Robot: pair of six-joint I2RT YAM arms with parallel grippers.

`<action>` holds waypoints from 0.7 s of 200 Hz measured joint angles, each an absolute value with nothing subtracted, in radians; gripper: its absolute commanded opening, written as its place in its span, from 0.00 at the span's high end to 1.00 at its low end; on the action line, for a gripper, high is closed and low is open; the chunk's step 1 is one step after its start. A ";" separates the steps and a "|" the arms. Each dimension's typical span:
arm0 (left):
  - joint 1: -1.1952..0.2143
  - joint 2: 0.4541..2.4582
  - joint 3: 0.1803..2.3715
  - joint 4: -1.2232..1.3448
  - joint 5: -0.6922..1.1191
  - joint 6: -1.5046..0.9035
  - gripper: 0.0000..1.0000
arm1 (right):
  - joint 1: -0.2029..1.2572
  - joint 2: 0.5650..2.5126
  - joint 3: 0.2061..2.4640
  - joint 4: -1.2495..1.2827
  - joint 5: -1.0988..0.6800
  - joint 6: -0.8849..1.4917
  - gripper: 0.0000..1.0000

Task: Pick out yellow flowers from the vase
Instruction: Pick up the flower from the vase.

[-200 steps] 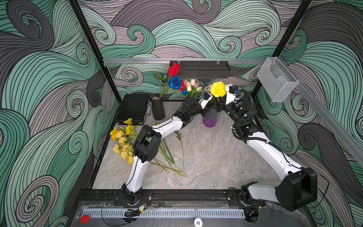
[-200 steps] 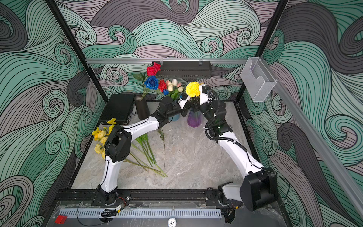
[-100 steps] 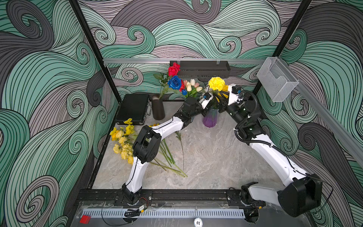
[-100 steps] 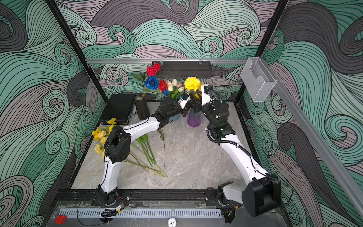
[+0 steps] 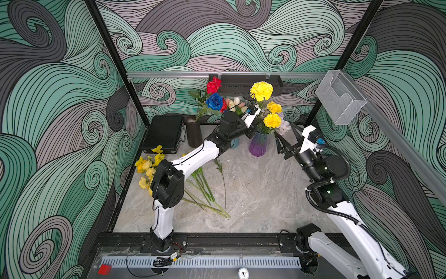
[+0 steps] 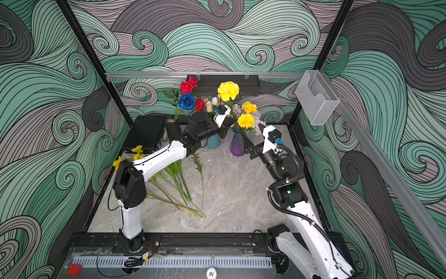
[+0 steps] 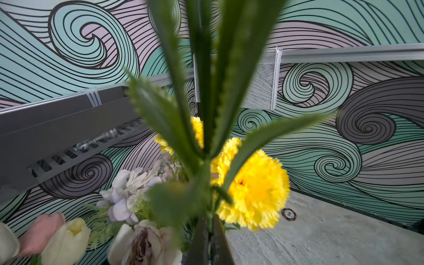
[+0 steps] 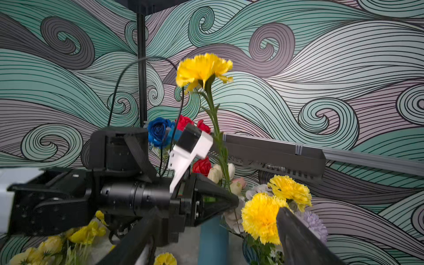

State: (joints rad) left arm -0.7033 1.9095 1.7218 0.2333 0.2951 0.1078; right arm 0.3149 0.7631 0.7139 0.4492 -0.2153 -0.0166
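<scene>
A purple vase [image 5: 258, 145] [image 6: 237, 146] at the back holds two round yellow flowers [image 5: 272, 120] [image 6: 246, 120] among lilac and white blooms. My left gripper [image 5: 254, 129] [image 7: 208, 238] [image 8: 232, 199] is shut on the green stem of a third, tall yellow flower [image 5: 261, 90] [image 6: 228, 90] [image 8: 204, 68], whose head stands well above the vase. My right gripper [image 5: 287, 139] [image 6: 254, 137] [image 8: 218, 241] hangs open just right of the vase, holding nothing. Several yellow flowers [image 5: 147, 169] lie in a pile on the table at the left.
A dark vase [image 5: 194, 131] with red and blue roses and a blue vase [image 5: 235, 143] with pale tulips stand left of the purple one. A black case [image 5: 165, 132] lies at the back left. A clear bin [image 5: 340, 96] hangs on the right rail.
My right gripper has opened and drawn back to the right, away from the flowers. The tall yellow flower has risen higher in my left gripper.
</scene>
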 measured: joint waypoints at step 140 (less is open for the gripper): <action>-0.743 1.361 1.509 -0.424 0.278 -0.111 1.00 | 0.315 0.576 0.389 0.330 -0.009 0.199 0.30</action>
State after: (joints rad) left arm -0.7425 1.3613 1.5093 -0.4236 0.2783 -0.1112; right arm 0.3149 0.5762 0.3889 0.3302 -0.0093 0.1993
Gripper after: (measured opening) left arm 0.048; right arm 0.697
